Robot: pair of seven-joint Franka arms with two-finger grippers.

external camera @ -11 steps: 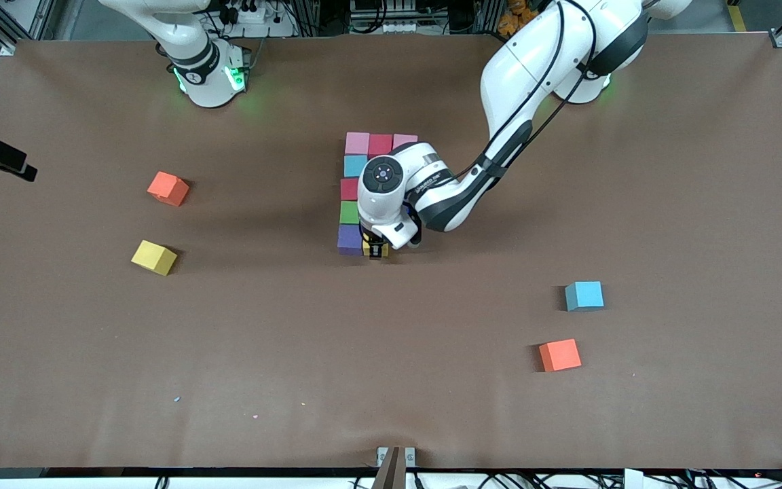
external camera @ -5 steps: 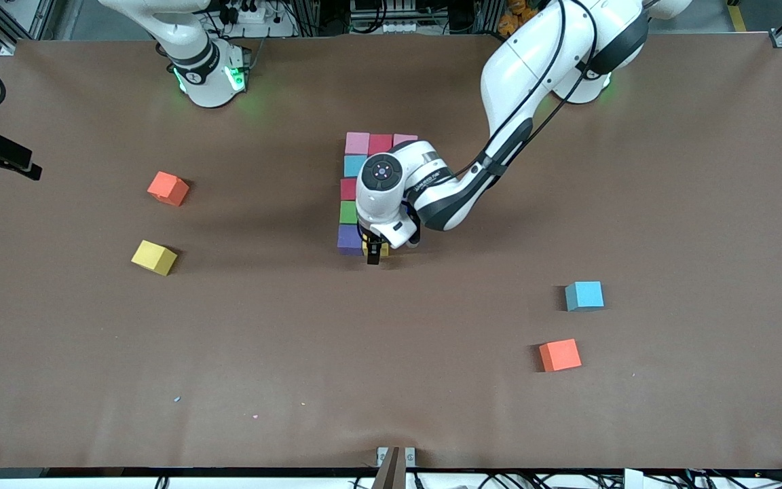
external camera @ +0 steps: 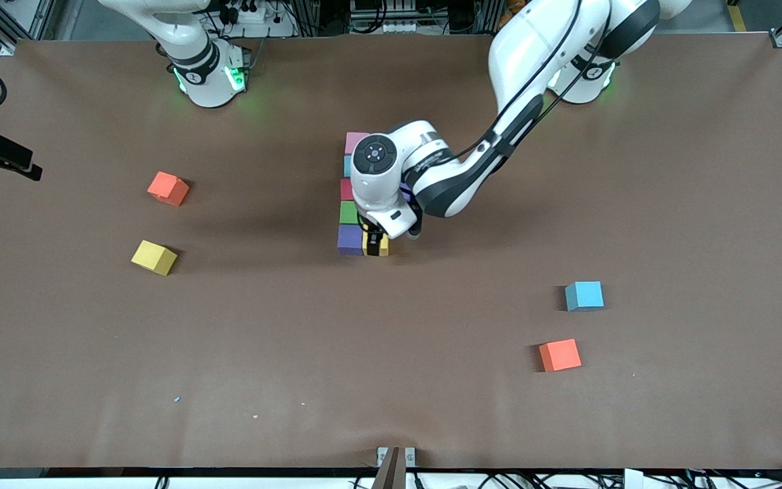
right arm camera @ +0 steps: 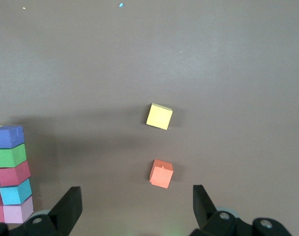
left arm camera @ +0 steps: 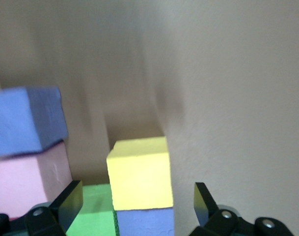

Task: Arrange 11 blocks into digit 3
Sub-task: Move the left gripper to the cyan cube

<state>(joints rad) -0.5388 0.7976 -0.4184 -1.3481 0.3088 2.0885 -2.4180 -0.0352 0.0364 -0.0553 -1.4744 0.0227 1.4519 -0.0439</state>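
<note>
The digit 3 figure stands mid-table as a column of blocks: pink (external camera: 356,139), sky-blue (external camera: 347,165), red (external camera: 345,189), green (external camera: 348,212) and purple (external camera: 349,239). A yellow block (external camera: 383,246) sits against the purple one, toward the left arm's end. My left gripper (external camera: 375,244) hovers open just above that yellow block (left arm camera: 139,172), one finger on either side and clear of it. The left arm hides the rest of the figure. My right gripper (right arm camera: 134,206) hangs open and empty high over the table's right-arm end.
Loose on the table toward the right arm's end lie a yellow block (external camera: 154,257) and an orange block (external camera: 168,188). Toward the left arm's end lie a sky-blue block (external camera: 584,295) and, nearer the camera, an orange block (external camera: 560,354).
My left gripper has opened, let go of the yellow block beside the purple one, and lifted a little. The right arm and the loose blocks have not moved.
</note>
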